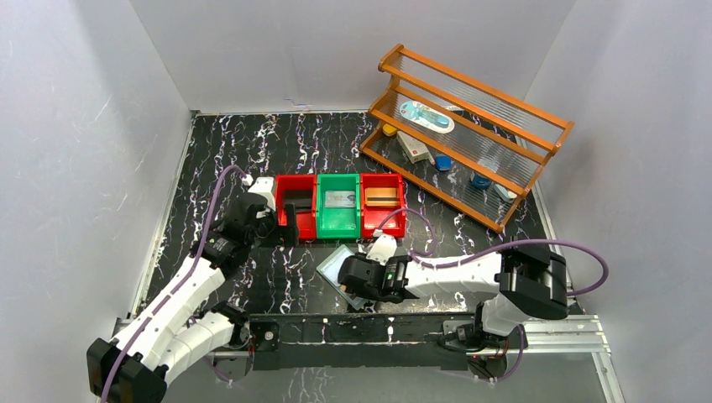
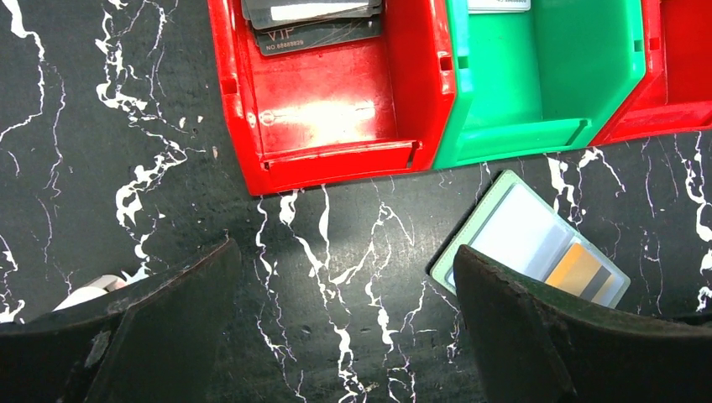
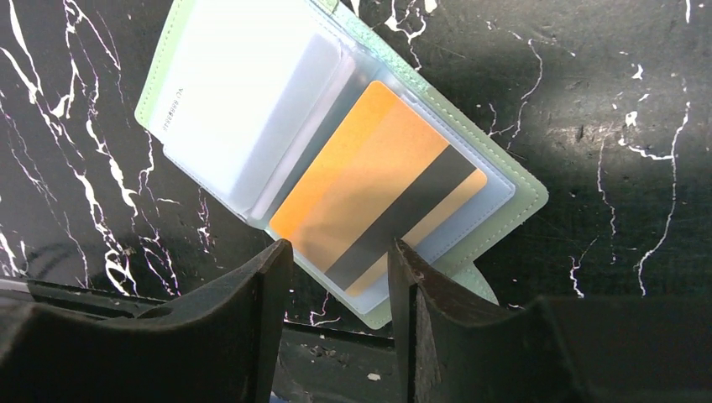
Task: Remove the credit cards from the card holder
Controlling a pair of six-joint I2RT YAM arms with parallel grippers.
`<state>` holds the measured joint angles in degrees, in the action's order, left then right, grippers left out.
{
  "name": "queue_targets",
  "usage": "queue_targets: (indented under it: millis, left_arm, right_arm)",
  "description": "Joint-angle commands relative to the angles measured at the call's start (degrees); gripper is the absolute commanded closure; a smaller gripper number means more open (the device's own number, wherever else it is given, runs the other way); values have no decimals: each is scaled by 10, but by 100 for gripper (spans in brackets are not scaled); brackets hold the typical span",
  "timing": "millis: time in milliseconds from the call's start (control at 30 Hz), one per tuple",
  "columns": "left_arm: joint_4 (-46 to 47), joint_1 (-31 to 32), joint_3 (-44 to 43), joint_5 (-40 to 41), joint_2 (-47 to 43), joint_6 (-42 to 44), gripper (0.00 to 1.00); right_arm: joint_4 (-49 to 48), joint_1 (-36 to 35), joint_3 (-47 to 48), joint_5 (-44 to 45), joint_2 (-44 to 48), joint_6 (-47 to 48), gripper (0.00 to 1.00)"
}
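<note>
The card holder [image 3: 285,126] lies open on the bench [image 3: 630,84], centre-left in my right wrist view and just below the green bin [image 2: 537,75] in the left wrist view. My right end effector [image 3: 338,252] hovers at its near edge, jaws partly apart and gripping nothing, lined up with the end of a gold card [image 3: 369,168] with a black stripe. That card looks thin, stiff and slick, and it sits in a soft clear sleeve. I'd pinch its exposed short end and expect the light holder to drag along unless it is pinned. My left end effector [image 2: 344,252] is spread wide and empty below the red bin [image 2: 327,109], where dark cards [image 2: 315,29] are cut off by the top of the frame. I can't tell whether the sleeve mouth faces my fingers, how many cards sit under the pale sleeves, or where the holder's near corner ends behind them.
</note>
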<state>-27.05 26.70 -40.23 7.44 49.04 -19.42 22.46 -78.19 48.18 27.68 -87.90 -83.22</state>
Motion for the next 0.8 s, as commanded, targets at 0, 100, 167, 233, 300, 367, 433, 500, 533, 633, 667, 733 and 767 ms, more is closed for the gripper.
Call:
queue_targets:
  millis: [0, 100, 167, 233, 300, 367, 433, 500, 533, 633, 667, 733, 767]
  left_arm:
    - [-4, -2, -10, -18, 0, 10, 2]
    - [1, -2, -10, -38, -5, 13, 2]
    - [8, -2, -9, -62, -11, 15, 2]
    - [19, -2, -5, -102, -20, 14, 2]
    - [40, -2, 4, -161, -30, 10, 2]
    - [67, -2, 21, -225, -36, -16, 2]
    - [107, -2, 37, -296, -31, -47, 5]
    - [142, -1, 47, -362, -12, -76, 9]
    - [152, 2, 47, -386, 4, -85, 11]
    - [162, 44, 43, -386, 50, -89, 16]
    - [162, 67, 39, -367, 61, -88, 17]
    - [163, 117, 32, -328, 88, -88, 20]
    - [164, 137, 28, -313, 102, -89, 21]
  right_arm:
    - [16, -3, -27, 25, 11, -39, 45]
    - [19, -4, -42, 24, 10, -52, 45]
    - [24, -3, -53, 28, 13, -64, 45]
    - [7, -4, -71, 27, 19, -68, 45]
    - [-15, -3, -91, 25, 23, -70, 45]
    - [-20, 0, -107, 22, 27, -75, 45]
    - [-17, 3, -122, 23, 35, -86, 46]
    - [-21, 4, -138, 25, 47, -92, 46]
    - [-27, 6, -147, 25, 53, -93, 46]
    - [-90, 15, -177, 6, 69, -65, 45]
    - [-125, 21, -188, -14, 73, -47, 45]
    - [-181, 31, -208, -44, 78, -36, 46]
    - [-192, 31, -211, -51, 78, -40, 47]
